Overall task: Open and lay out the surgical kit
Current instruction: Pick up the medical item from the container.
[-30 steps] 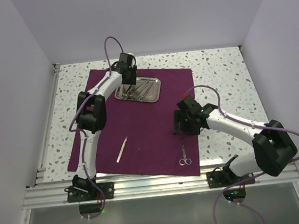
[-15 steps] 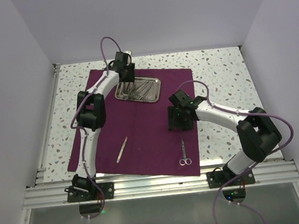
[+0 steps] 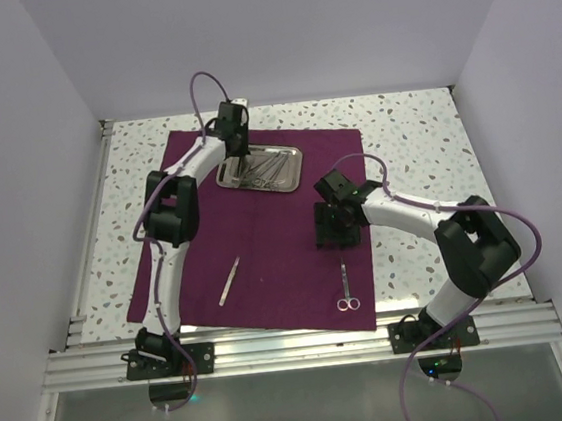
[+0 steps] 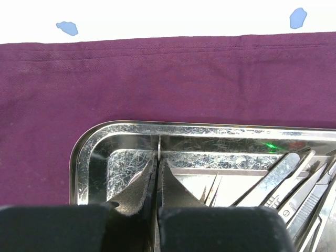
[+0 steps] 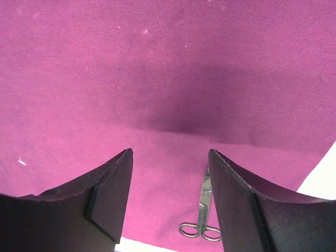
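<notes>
The dark purple cloth wrap (image 3: 286,260) lies spread flat on the table. The steel tray (image 3: 294,165) sits at its far middle and holds several silver instruments (image 4: 294,184). My left gripper (image 3: 239,165) reaches down into the tray's left end (image 4: 84,157). It (image 4: 157,157) is shut on a thin steel instrument, whose silver edge sticks out past the fingertips. Slim tweezers (image 3: 229,281) lie on the cloth's near left. Ring-handled scissors (image 3: 346,286) lie at the near right. My right gripper (image 3: 336,237) hovers open just beyond the scissors (image 5: 205,210) and holds nothing (image 5: 170,152).
The speckled white table (image 3: 413,126) shows around the cloth. White walls close in the left, the back and the right. An aluminium rail (image 3: 295,345) with both arm bases runs along the near edge.
My left gripper has snapped shut inside the tray. My right arm has swung left from the cloth's right edge, and its gripper now hangs over the cloth above the scissors.
</notes>
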